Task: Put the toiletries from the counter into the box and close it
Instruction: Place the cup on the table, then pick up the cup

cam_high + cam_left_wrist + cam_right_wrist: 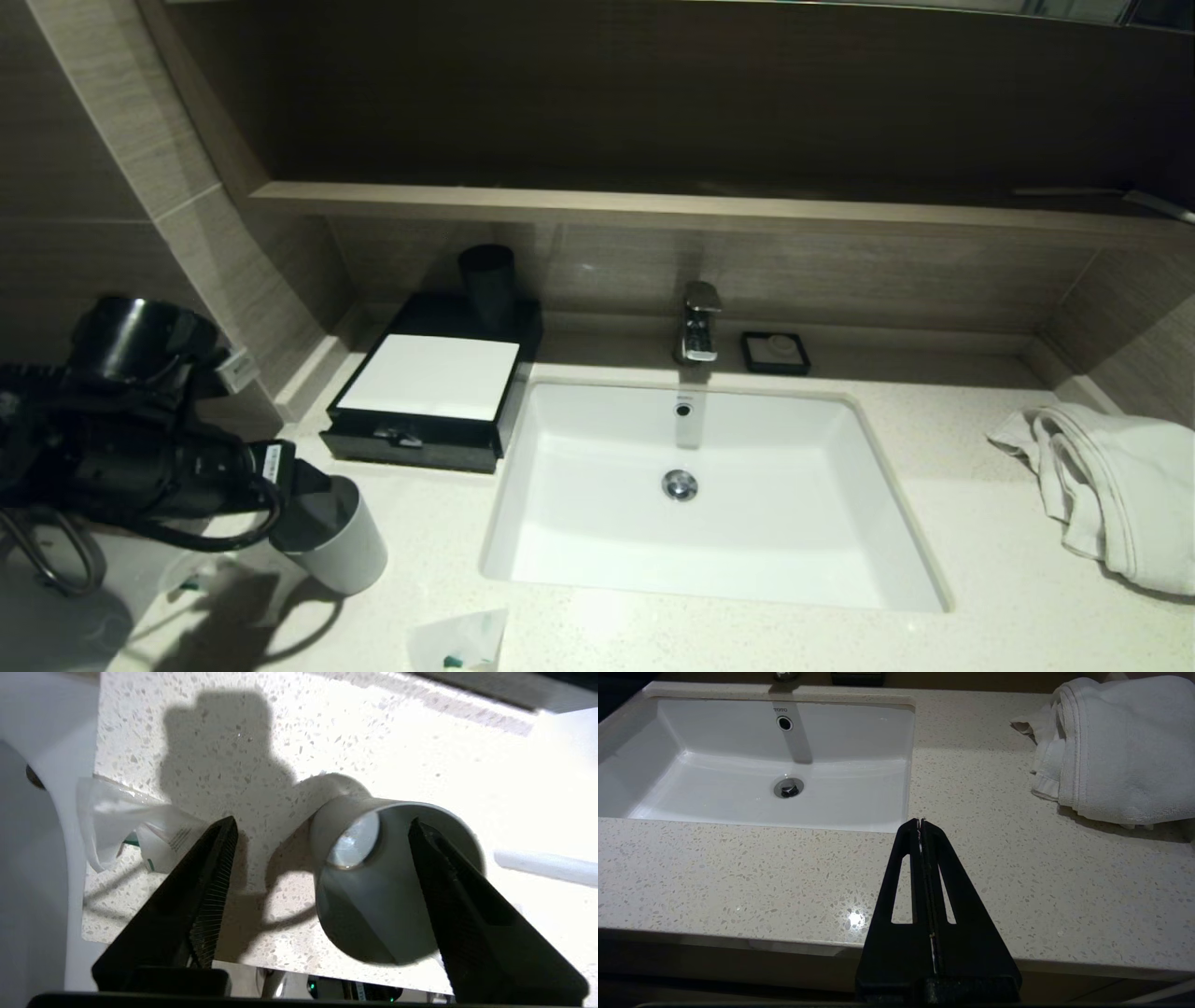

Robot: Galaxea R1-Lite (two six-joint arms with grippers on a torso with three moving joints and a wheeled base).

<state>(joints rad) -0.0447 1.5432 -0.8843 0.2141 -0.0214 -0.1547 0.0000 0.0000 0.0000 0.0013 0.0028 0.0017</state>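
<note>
Sachet (459, 642) of crinkly translucent-white plastic lies nearest, at the bench's (980, 523) front edge, w/ small green bits inside; printing on it too small to read. Second sachet (191, 577) sits left of it, partly under the left arm, beside the grey cup (341, 541). In the left wrist view one sachet (135, 833) shows a white inner packet w/ fine dark print, illegible.

Left tool (303, 485) hangs low over the front-left of the bench at the cup's rim, fingers spread wide: one finger inside the cup (397, 882), the other outside, holding nothing that can be seen. Arm carries a small white label w/ dark print, unreadable.

Right tool (920, 823) hovers parked over the bench's front edge, right of the sink (752, 802), fingers pressed together, nothing in them.

Only readable writing: "TOTO" on the sink's back wall, above the overflow hole, in the right wrist view.

Box (434, 383) sits at back left of the bench, just beside the sink (794, 523): low, black, flat white top panel, front drawer w/ small metal handle, drawer slightly out. Dark cup (487, 285) stands at the box's rear right corner. Chrome tap (700, 322) behind the sink; small black square soap dish (776, 352) just right of it. White towel (1111, 495) bunched at far right.
</note>
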